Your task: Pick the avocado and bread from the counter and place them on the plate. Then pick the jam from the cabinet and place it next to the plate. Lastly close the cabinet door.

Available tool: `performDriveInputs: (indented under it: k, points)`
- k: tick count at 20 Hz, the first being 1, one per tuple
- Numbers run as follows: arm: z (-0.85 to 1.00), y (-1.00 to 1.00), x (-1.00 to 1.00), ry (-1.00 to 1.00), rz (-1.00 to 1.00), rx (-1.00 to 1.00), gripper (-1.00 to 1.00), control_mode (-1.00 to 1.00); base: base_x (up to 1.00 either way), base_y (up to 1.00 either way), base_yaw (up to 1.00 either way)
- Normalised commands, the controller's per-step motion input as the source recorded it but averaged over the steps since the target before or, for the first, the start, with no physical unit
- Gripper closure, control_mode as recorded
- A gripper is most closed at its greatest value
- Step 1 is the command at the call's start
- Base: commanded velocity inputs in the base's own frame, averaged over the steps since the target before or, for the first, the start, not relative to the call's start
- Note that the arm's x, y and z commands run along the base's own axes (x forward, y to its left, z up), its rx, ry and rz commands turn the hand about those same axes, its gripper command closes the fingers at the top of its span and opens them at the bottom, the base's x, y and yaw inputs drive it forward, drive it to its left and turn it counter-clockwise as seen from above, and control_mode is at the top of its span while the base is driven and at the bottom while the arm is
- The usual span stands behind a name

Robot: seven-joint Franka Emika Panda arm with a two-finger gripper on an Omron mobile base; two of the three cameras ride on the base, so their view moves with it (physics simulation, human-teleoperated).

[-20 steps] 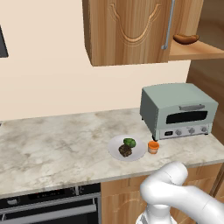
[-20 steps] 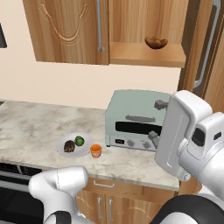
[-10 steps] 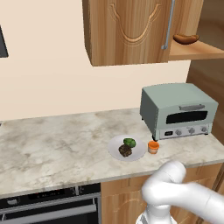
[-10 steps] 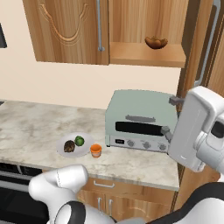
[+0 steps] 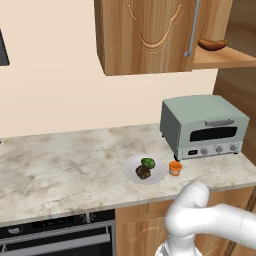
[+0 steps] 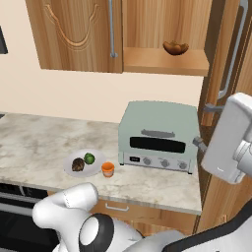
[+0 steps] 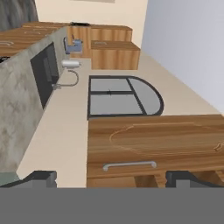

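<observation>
warm brown wood ran along the wall above a marbled counter (image 5: pixel 60 165), with a pale green toaster oven (image 5: pixel 202 125) standing at its right end. on the counter sat the white plate (image 5: pixel 134 174), and on it lay the green avocado (image 5: pixel 147 162) touching the dark brown bread (image 5: pixel 143 172). the orange jam (image 5: pixel 175 168) stood on the stone just beside the plate's right rim, between plate and oven. so the food steps looked done, and what remained, by my reading, was the cabinet door (image 6: pixel 227 59).

that door stood swung out at the far right of the right base view, its long silver handle (image 6: pixel 233 54) running down it, with the cabinet (image 6: pixel 165 59) shelf open beside it and an orange-brown sausage-shaped thing (image 6: pixel 175 47) lying on the shelf. the neighbouring door (image 5: pixel 150 35) was shut.

the gripper (image 7: pixel 109 177) had its tips spread wide apart with nothing between them; the hand view looked past them at a carved wooden panel with a bar handle, rolled on its side.

the door would likely handle as a stiff, hinged slab: fairly light to swing, not fragile, but it would move only along its arc. the smooth metal bar could slip under a pinch, so a flat push on the wooden face near the handle edge, far from the hinge, seemed the easier hold. pushing near the hinge would take more force.
</observation>
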Motion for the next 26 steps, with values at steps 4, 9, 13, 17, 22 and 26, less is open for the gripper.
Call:
performDriveInputs:
  k: [4,9,13,17,22,26]
  points:
    - [0.00,-0.27,0.19,0.00,0.08,0.00,-1.00,-1.00,0.00,0.00,0.00]
    - [0.00,-0.23,0.20,0.00,0.08,0.00,-1.00,-1.00,0.00,0.00,0.00]
    - [0.00,-0.11,0.19,0.00,0.08,0.00,-1.00,-1.00,0.00,0.00,0.00]
    - [0.00,-0.13,0.16,0.01,0.09,0.00,-1.00,-1.00,0.00,0.00,0.00]
    - [-0.02,-0.16,0.18,0.02,0.09,0.00,-1.00,-1.00,0.00,0.00,0.00]
    - [-0.05,-0.21,0.15,0.02,0.10,0.00,-1.00,-1.00,0.00,0.00,0.00]
